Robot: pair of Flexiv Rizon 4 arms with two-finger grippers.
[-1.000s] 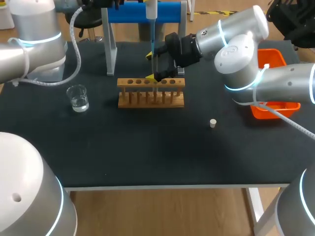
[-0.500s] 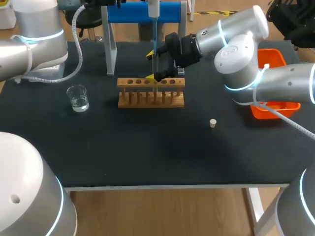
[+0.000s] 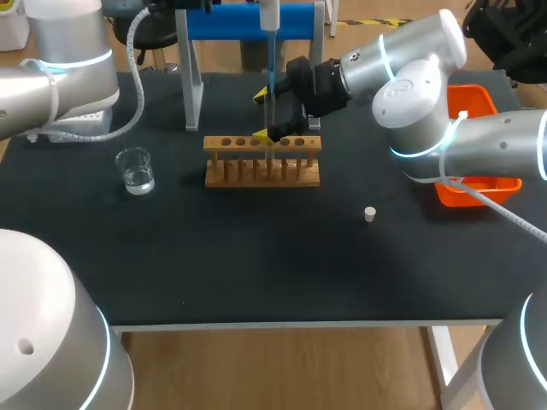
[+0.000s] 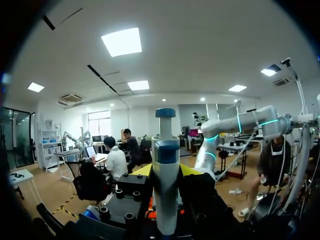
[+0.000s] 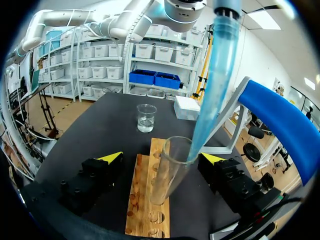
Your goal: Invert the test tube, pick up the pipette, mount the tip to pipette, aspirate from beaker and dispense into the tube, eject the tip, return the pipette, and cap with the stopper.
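Over the last second the left arm [image 3: 68, 60], in the upper left of the head view, had swung slightly to the right. The pipette [image 3: 268, 15] it carried had drifted the same way and hung at top centre, in front of the blue stand [image 3: 231, 21]. The left gripper [image 4: 166, 171] was clenched on the pipette, with a yellow fingertip against each side of its body. The blue tip [image 3: 271, 75] pointed straight down. In the right wrist view its end sat just inside the mouth of the tube [image 5: 167, 172].

The right arm [image 3: 410, 51] had not moved. It came in from the upper right, and the right gripper [image 3: 261, 115] lay level over the rack [image 3: 261, 171], just above centre. Its fingers were released and stood wide apart. The tube stood between them with a clear gap on at least one side. The tube sat in a hole in the rack's top.

The beaker [image 3: 135, 171], holding clear liquid, stood left of the rack and well apart from it. The stopper [image 3: 369, 213] lay lower right of the rack on the bare mat. Both were where they had been. An orange bin [image 3: 491, 184] sat at the right edge, partly behind the right arm.
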